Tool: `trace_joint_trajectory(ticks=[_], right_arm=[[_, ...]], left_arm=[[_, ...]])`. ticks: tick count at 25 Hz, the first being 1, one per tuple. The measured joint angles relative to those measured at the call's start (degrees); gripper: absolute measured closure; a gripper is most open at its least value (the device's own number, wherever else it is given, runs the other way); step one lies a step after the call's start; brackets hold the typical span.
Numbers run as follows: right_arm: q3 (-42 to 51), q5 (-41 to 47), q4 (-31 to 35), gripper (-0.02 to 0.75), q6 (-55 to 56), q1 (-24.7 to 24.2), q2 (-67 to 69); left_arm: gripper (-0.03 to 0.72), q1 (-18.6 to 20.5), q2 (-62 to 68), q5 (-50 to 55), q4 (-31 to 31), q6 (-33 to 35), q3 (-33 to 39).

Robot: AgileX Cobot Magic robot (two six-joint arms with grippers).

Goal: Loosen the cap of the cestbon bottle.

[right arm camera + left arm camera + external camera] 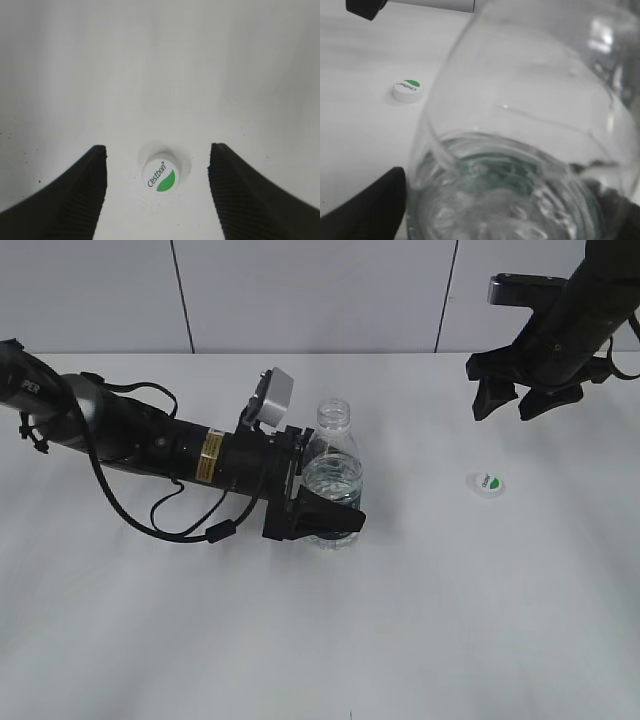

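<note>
The clear cestbon bottle point(333, 468) stands upright mid-table with its neck open and no cap on it. My left gripper point(325, 510) is open around its lower body; the bottle fills the left wrist view point(530, 150). The white cap with the green leaf mark point(487, 483) lies flat on the table to the bottle's right; it also shows in the left wrist view point(407, 91) and the right wrist view point(161, 176). My right gripper point(522, 400) is open and empty, raised above the table behind the cap, its fingers point(157, 167) spread to either side of it.
The white table point(420, 640) runs to a grey panelled wall point(300, 290) at the back. The left arm and its cables point(150, 440) lie low across the left half of the table.
</note>
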Motion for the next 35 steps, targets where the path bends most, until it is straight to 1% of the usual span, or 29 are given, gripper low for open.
trace_joint_trajectory(ticks=[10, 20, 23, 25, 28, 32, 35], right_arm=[[-1.69, 1.34, -0.22, 0.248, 0.04, 0.0, -2.47], [-2.15, 1.97, -0.33, 0.248, 0.04, 0.0, -6.43], [-3.38, 3.7, -0.34, 0.248, 0.04, 0.0, -7.35], [-4.63, 5.24, -0.45, 0.248, 0.04, 0.0, -7.97], [-6.23, 6.98, -0.68, 0.248, 0.04, 0.0, -9.2], [-6.83, 7.69, -0.68, 0.248, 0.04, 0.0, -10.72], [-6.83, 10.18, -0.68, 0.248, -0.02, 0.0, -11.17]], left_arm=[[0.103, 0.0, -4.79, -0.37, 0.35, -6.58, 0.0], [0.103, 0.0, -12.33, -0.42, -0.08, -13.83, 0.0], [0.119, 0.0, -14.69, -0.51, -0.72, -15.41, 0.0], [0.139, 0.0, -16.26, 1.16, -1.02, -16.68, 0.0], [0.168, 1.08, -18.83, 5.47, -1.34, -19.14, 0.0], [0.176, 4.04, -22.05, 16.33, -1.66, -25.83, 0.0], [0.176, 7.26, -23.19, 24.93, -1.41, -31.4, 0.0]])
